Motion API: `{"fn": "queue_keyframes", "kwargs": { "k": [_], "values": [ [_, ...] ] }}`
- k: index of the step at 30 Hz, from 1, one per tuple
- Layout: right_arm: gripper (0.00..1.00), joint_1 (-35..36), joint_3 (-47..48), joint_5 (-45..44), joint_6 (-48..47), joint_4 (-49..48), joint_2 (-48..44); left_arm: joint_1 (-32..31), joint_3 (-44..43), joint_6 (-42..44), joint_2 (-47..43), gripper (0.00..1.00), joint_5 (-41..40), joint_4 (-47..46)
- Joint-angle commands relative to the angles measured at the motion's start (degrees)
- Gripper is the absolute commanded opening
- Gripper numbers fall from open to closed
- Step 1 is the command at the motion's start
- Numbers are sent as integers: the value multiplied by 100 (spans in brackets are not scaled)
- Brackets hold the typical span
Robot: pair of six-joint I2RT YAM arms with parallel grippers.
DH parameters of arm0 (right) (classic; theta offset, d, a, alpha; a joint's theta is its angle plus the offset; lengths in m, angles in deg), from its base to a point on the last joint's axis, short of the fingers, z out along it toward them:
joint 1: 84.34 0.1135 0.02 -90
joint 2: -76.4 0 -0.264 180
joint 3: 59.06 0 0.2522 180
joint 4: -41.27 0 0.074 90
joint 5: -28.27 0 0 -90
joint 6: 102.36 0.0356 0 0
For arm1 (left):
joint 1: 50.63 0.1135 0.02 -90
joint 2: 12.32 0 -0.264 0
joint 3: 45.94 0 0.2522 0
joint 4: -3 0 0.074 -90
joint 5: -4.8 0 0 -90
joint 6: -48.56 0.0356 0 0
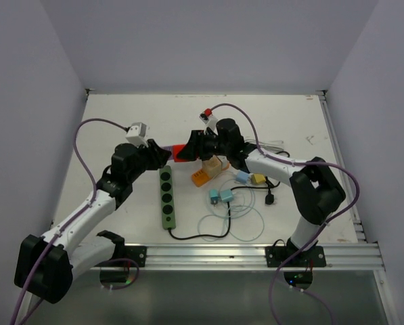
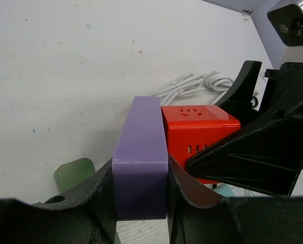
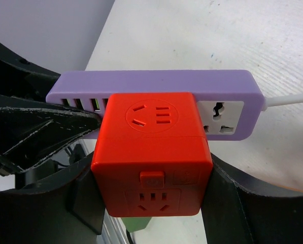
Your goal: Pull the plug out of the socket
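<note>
1. The left claw (image 2: pixel 140 201) is seen clamped on one end of the purple socket strip (image 2: pixel 141 137), with a finger pressed to each long face.
2. The right claw (image 3: pixel 151 203) is closed on the red cube plug (image 3: pixel 151 152), its fingers set against the cube's two side faces (the front face, with its own outlets, is left bare).
3. The red cube plug is seated in the purple socket strip, which lies at 12 o'clock of it in the right wrist view. No gap is visible at the joint.
4. Both appear to be held off the surface (image 1: pixel 120 115), at about 12 o'clock of the green power strip (image 1: pixel 168 198) in the top view.
5. Both bodies are judged rigid, light and smooth, so slipping is likelier than breakage. The cube is best taken by its flat sides close to the strip, and the strip by its flat faces beside the cube.
6. A straight pull along the pins is called for, since a twist could bend them. A white cable (image 3: pixel 293 99) leaves the strip at 3 o'clock.
</note>
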State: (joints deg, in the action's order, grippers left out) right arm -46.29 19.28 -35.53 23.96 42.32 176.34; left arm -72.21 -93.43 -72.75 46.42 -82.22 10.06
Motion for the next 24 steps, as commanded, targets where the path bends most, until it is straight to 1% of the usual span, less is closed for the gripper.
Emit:
{"fn": "queue_keyframes", "kwargs": {
  "k": [1,6,8,9,10,12,13,15,16,20,24],
  "values": [
    [0,-157,-226,579,393,-469,-19,505,60,116,-275,0,-580,-561],
    [0,-174,-253,571,377,-522,-71,646,87,81,-284,0,-518,-543],
    [0,-174,-174,405,236,-225,-150,655,52,107,-258,0,-509,-543],
    [0,-148,-113,117,18,-6,-176,655,43,125,-232,0,-501,-534],
    [0,-113,62,-78,-115,493,-185,655,16,134,-214,0,-492,-525],
    [0,36,396,-595,-448,979,-238,655,-28,160,-126,0,-518,-491],
    [0,80,502,-746,-528,1390,-238,655,-80,195,-91,0,-544,-482],
    [0,256,800,-1175,-712,1726,-203,629,-168,213,57,0,-606,-307],
    [0,309,889,-1309,-757,1998,-194,603,-281,283,111,0,-763,-236],
    [0,458,1144,-1722,-854,2395,-115,331,-555,450,375,0,-1299,203],
    [0,476,1207,-1759,-846,2501,-54,129,-669,529,568,0,-1537,449]
  ]
}}
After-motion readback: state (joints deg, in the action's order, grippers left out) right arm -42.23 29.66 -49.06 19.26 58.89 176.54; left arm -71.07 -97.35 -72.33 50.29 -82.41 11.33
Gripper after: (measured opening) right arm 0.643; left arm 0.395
